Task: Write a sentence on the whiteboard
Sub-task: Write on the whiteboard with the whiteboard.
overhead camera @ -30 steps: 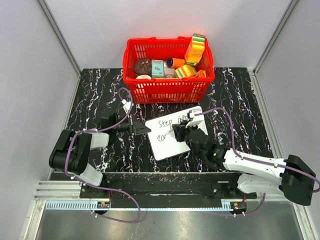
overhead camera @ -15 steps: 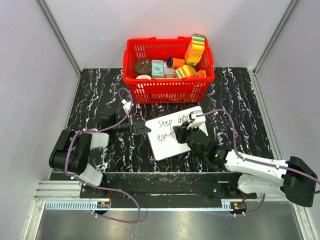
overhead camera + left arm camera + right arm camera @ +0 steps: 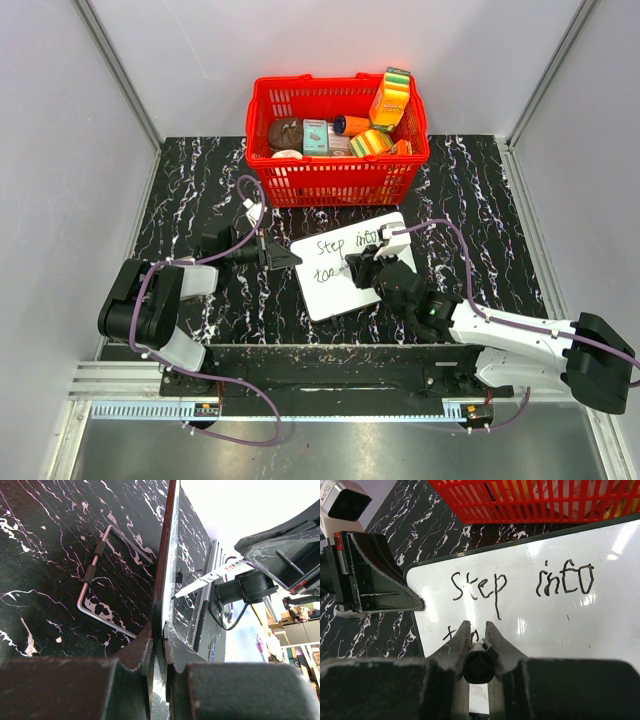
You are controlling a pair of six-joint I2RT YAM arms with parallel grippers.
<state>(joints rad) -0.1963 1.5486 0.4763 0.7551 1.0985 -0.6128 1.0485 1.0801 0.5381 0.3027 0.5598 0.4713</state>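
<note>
The whiteboard (image 3: 335,295) lies tilted on the black marble table in front of the basket. The sentence (image 3: 345,243) reads "Step into" (image 3: 520,582) on the top line, and a second line begins below it, partly hidden by my right fingers. My left gripper (image 3: 290,258) is shut on the whiteboard's left edge (image 3: 170,555), and its jaws (image 3: 161,630) pinch the thin board. My right gripper (image 3: 355,268) is shut on a black-capped marker (image 3: 479,662), with the tip down on the second line. The marker's white barrel (image 3: 215,575) slants to the board.
A red basket (image 3: 338,140) full of food packs stands just behind the whiteboard; its mesh wall (image 3: 535,500) is close to the board's far edge. A bent metal wire bracket (image 3: 92,575) shows left of the board's edge. White walls enclose the table.
My right gripper has shifted slightly along the second line with the marker, and the writing there has changed a little. The left gripper and the board have not moved.
</note>
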